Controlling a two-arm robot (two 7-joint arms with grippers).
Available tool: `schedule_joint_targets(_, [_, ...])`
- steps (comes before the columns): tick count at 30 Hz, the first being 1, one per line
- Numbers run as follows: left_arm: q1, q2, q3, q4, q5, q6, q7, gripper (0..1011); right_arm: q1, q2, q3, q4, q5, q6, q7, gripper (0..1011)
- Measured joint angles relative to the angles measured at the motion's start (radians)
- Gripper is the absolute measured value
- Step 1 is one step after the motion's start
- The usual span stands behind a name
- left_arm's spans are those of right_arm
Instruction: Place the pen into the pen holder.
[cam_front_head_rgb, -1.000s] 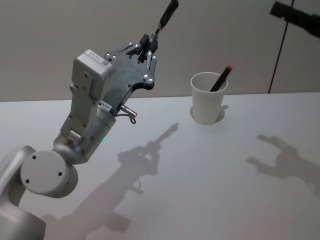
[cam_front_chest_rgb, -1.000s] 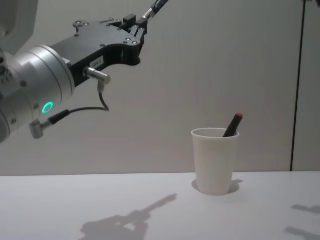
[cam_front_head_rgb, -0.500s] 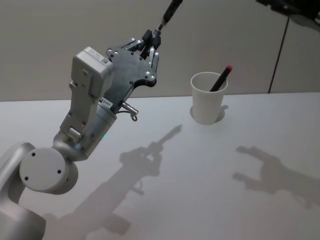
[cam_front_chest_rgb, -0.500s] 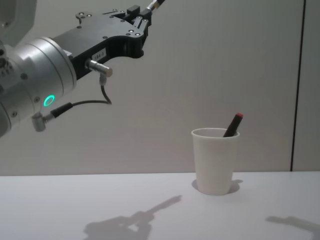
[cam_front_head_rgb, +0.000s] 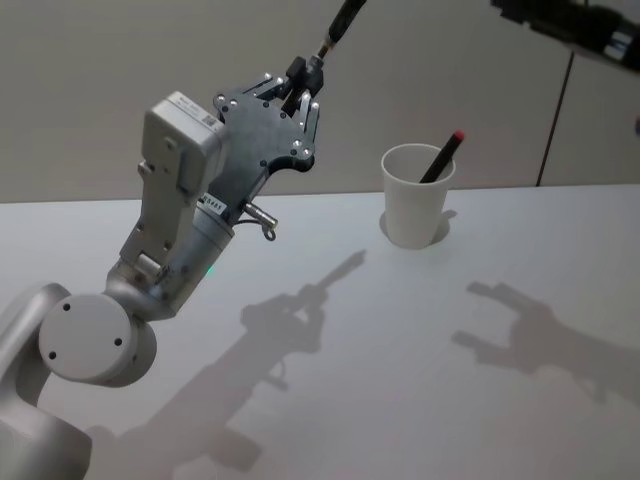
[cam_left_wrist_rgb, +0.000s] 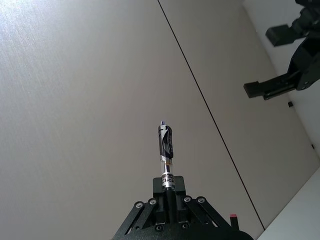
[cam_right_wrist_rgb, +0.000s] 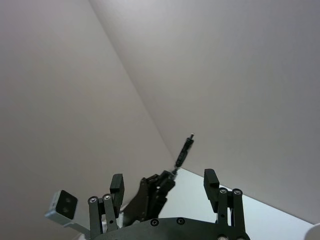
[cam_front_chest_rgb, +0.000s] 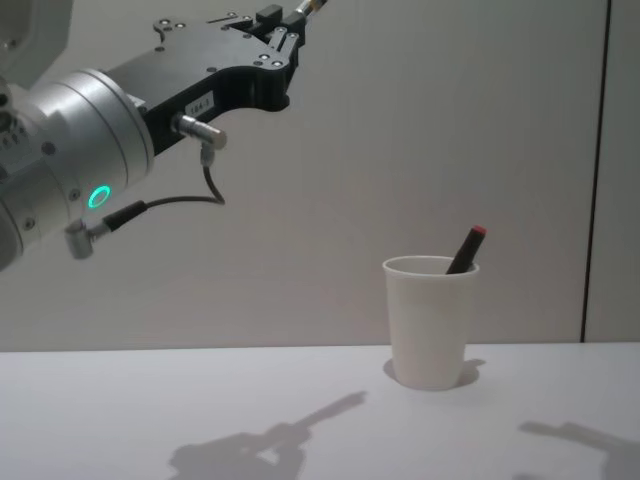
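My left gripper (cam_front_head_rgb: 304, 74) is raised high above the table, left of the pen holder, and is shut on the lower end of a black pen (cam_front_head_rgb: 341, 22) that points up and away. The left wrist view shows the pen (cam_left_wrist_rgb: 165, 145) standing out of the shut jaws. The pen holder (cam_front_head_rgb: 414, 200) is a white paper cup standing upright at the back of the table, seen from the side in the chest view as well (cam_front_chest_rgb: 430, 322). A second black pen with a red tip (cam_front_head_rgb: 441, 160) leans inside it. My right gripper (cam_right_wrist_rgb: 164, 182) hangs open and empty, high up on the right.
The white table (cam_front_head_rgb: 400, 380) carries the shadows of both arms. A plain wall with a dark vertical seam (cam_front_head_rgb: 555, 120) stands right behind the cup. From the left wrist, the right gripper (cam_left_wrist_rgb: 275, 62) is in sight farther off.
My left gripper has risen a little with the pen in it. The right arm has moved left, and its shadow has slid left across the table.
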Motion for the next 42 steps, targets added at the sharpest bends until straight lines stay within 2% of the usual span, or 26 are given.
schedule_joint_targets(6, [0.000, 0.000, 0.000, 0.000, 0.000, -0.001, -0.001, 124, 0.012, 0.001, -0.026, 0.026, -0.062, -0.031, -0.004, 1002])
schedule_joint_targets(13, [-0.001, 0.000, 0.000, 0.000, 0.000, -0.001, -0.002, 123, 0.021, -0.012, -0.053, 0.057, -0.081, -0.071, -0.020, 1002])
schedule_joint_targets(25, [-0.001, 0.000, 0.000, 0.000, 0.000, -0.002, -0.003, 123, 0.039, -0.067, -0.102, 0.130, -0.032, -0.144, -0.066, 1002])
schedule_joint_targets(42, [-0.001, 0.000, 0.000, 0.000, 0.000, -0.002, -0.003, 123, 0.066, -0.140, -0.178, 0.203, 0.020, -0.189, -0.101, 1002])
